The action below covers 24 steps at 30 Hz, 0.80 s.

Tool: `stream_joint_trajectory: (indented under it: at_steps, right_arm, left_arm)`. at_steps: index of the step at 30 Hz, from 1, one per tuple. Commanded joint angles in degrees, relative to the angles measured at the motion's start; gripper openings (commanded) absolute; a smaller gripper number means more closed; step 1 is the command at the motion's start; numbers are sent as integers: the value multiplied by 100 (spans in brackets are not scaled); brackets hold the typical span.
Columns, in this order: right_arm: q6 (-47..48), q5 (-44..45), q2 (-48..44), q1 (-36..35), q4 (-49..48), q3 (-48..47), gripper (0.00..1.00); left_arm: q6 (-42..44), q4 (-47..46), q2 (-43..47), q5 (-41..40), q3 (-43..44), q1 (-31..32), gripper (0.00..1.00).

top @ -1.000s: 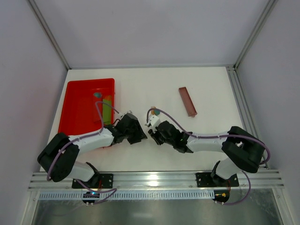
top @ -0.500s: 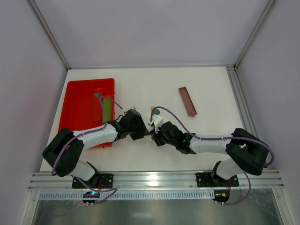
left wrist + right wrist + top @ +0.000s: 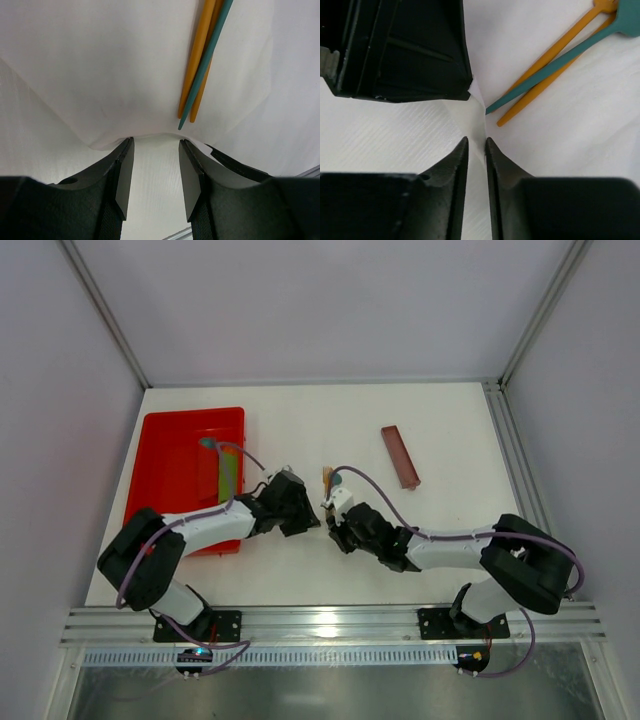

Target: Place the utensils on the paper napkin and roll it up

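Near mid-table: the left gripper (image 3: 155, 149) and right gripper (image 3: 477, 142) have shifted right together over the last second and now meet nose to nose at one corner of the paper napkin (image 3: 110, 65).
Left gripper: has slid right, away from the red tray (image 3: 170, 475); its jaws stand apart with nothing between them, and the napkin's curled edge lies just ahead of the tips.
Right gripper: has edged right; its jaws are drawn nearly together, and a raised pleat of napkin runs into the slim gap, which looks like a pinch on the paper.
Utensils (image 3: 196, 65): two orange and one teal, bundled side by side, lie on the napkin with their near ends just short of the pinched corner.
Paper napkin: lies flat on the white table (image 3: 300, 410), lifted only at the corner by the fingers; not yet rolled.
Meaning for task: placing looks done; I judge this the start of the roll, with the corner being taken up to fold over the sticks.
Off to the sides: a green strip (image 3: 229, 472) in the tray; a reddish-brown bar (image 3: 400, 455), well apart.
Writing: none legible, no brands or labels.
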State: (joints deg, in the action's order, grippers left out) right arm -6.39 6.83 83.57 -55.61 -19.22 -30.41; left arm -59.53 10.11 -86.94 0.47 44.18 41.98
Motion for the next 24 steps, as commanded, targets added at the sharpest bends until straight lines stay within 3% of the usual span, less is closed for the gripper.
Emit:
stream_joint_trajectory:
  at_steps: [1,2,6,15,24]
  right_arm:
    - [-99,318,63,59,-311,-149,19]
    - [-90,345,80,77,-284,-201,15]
    - [-81,398,160,121,-187,-298,14]
    - [-345,556,107,191,41,-448,24]
    - [-1249,231,62,1079,-240,-412,24]
  left_arm:
    - [117,9,-60,-223,196,21,45]
    - [117,0,-95,-231,231,21,45]
    - [178,17,-218,-249,319,21,45]
    - [301,35,-534,-302,591,-14,45]
    - [328,-27,-772,-311,644,-40,45]
